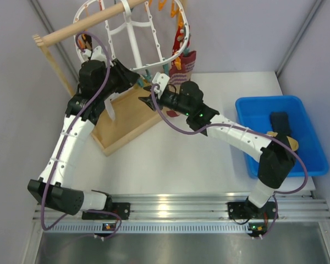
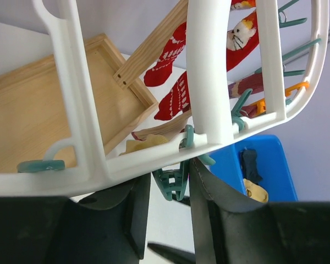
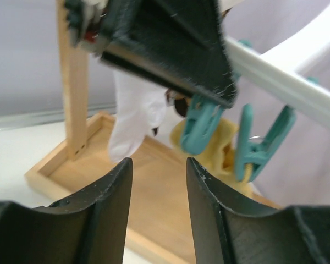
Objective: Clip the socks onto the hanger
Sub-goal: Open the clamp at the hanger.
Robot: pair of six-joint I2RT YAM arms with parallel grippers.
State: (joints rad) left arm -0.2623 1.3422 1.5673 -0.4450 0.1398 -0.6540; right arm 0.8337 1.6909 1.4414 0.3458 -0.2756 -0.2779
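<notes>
Your L fingers (image 2: pixel 220 214) sit close on both sides of a teal clip (image 2: pixel 173 184) on the white hanger (image 2: pixel 209 71) rim. Can't tell if they squeeze it. Your R fingers (image 3: pixel 99 209) are apart w/ nothing btwn them, near that clip. A yellow sock (image 3: pixel 223 146) is right behind it. A dark sock (image 1: pixel 279 121) lies in the blue bin (image 1: pixel 256 124).

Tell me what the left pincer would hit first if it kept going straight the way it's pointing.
The teal clip sitting between the left pincer's fingertips, then the hanger rim it hangs from; whether they touch the clip is unclear.
</notes>
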